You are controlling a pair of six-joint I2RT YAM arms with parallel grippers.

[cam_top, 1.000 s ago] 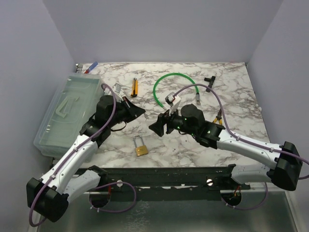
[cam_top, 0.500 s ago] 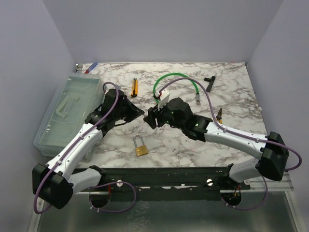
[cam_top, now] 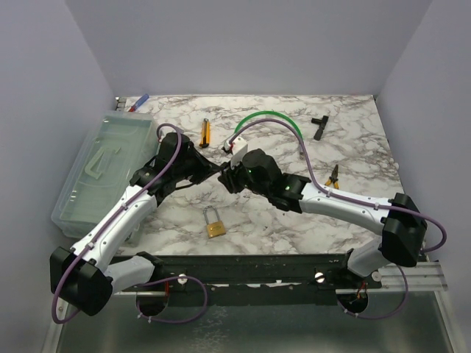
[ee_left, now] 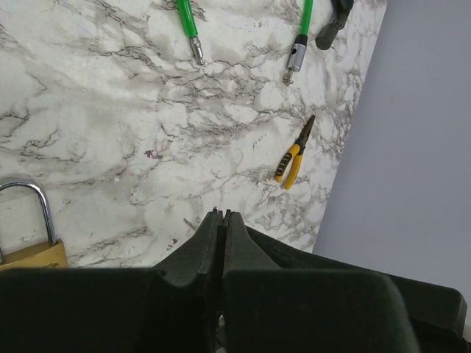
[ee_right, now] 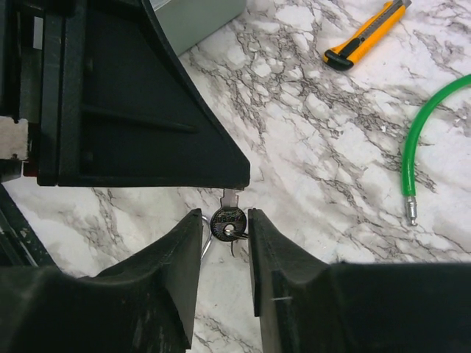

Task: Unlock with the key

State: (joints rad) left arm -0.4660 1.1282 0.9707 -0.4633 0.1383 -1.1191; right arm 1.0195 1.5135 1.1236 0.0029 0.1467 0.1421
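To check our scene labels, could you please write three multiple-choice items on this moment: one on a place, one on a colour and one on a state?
1. Where does the brass padlock lie? A in a cardboard box; B on the marble table; C hooked on a wall peg.
2. What colour is the cable loop? A red; B green; C blue.
3. How is the left hand? A wide open; B shut on the key; C out of view.
Answers: 1 B, it lies flat on bare marble near the front edge; 2 B, it shows bright green; 3 B, the key's round head sticks out of its closed tips.
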